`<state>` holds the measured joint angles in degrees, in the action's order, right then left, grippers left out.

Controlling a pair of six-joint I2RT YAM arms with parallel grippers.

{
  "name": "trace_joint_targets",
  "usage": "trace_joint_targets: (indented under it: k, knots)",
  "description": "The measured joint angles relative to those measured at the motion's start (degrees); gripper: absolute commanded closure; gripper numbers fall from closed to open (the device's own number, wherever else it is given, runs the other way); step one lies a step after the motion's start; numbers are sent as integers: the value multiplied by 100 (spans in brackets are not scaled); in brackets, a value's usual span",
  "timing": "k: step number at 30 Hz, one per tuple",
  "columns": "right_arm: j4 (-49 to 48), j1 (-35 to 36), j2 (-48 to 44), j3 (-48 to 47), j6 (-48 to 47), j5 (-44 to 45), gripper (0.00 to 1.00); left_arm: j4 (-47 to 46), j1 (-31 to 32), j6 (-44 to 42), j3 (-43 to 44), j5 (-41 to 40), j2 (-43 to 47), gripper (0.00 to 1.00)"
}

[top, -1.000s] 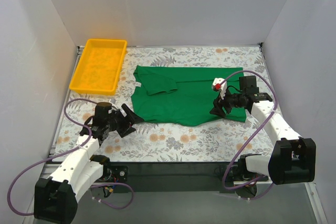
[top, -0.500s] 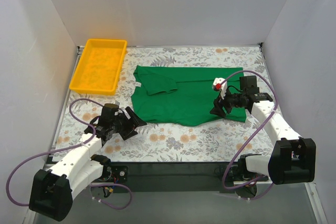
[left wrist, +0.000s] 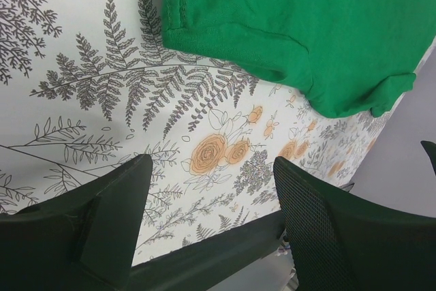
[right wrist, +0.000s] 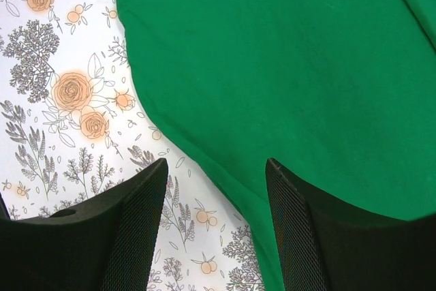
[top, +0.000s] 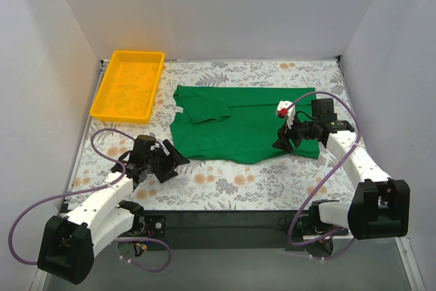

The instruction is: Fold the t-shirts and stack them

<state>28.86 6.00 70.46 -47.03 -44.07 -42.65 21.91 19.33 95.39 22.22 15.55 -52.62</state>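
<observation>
A bright green t-shirt (top: 238, 124) lies spread on the flowered table cover, one sleeve folded in over its left part, a small white label at its left edge. My left gripper (top: 178, 159) stands open just off the shirt's near-left corner (left wrist: 178, 37), nothing between its fingers (left wrist: 116, 202). Over the shirt's near-right edge (right wrist: 225, 161) hovers my right gripper (top: 282, 142), open, its fingers (right wrist: 139, 216) straddling the hem without holding it.
A yellow plastic tray (top: 129, 85) sits at the far left on the flowered cover (top: 225, 182). White walls enclose the table on three sides. The dark front rail (left wrist: 225, 247) runs along the near edge by the arm bases.
My left arm has lowered its gripper slightly beside the shirt's near-left corner. The right arm and the shirt have stayed put.
</observation>
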Motion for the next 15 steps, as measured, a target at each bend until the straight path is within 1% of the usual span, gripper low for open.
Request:
trace_joint_targets:
  k: [15]
  knots:
    - [-2,-22,0,0,0,-46,34,-9,33,37,-20,-57,0,30]
